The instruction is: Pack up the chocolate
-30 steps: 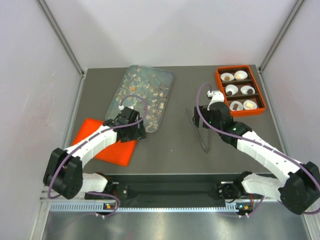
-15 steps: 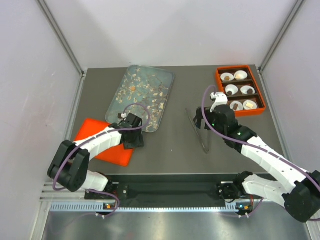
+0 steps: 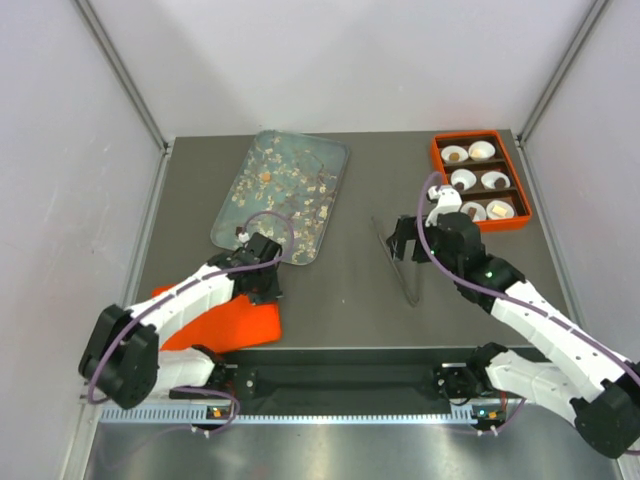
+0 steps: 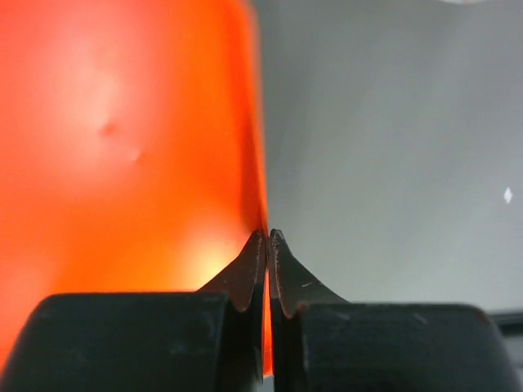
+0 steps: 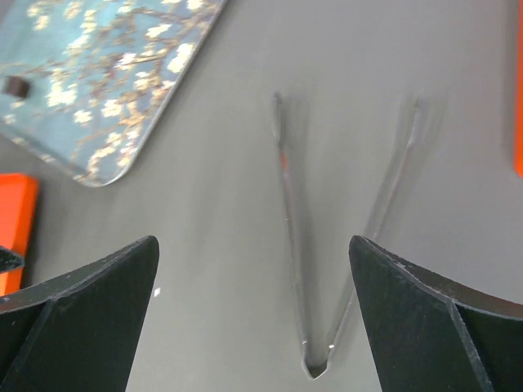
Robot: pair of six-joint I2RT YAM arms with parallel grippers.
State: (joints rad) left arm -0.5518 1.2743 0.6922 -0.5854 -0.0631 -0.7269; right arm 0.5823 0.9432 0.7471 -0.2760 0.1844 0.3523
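Note:
My left gripper (image 3: 262,285) (image 4: 268,234) is shut on the edge of a thin orange lid (image 3: 225,320) (image 4: 122,147), which stands tilted near the table's front left. Chocolate lumps (image 3: 461,184) sit in white paper cups inside the orange box (image 3: 437,160) at the back right. One dark lump (image 5: 12,84) lies on the floral tray (image 3: 300,160) (image 5: 163,114). My right gripper (image 3: 405,240) (image 5: 252,241) hangs open over the thin metal tongs (image 3: 400,265) (image 5: 288,196), one finger on each side of them, not touching them.
The tongs lie in a V on the grey table between the tray and the box, with the joined end toward me. Grey walls close in the table on the left, right and back.
My left gripper has closed on the lid's edge and pulled back toward me; the lid has tipped up and slid nearer. My right gripper, still open, rose slightly over the tongs.

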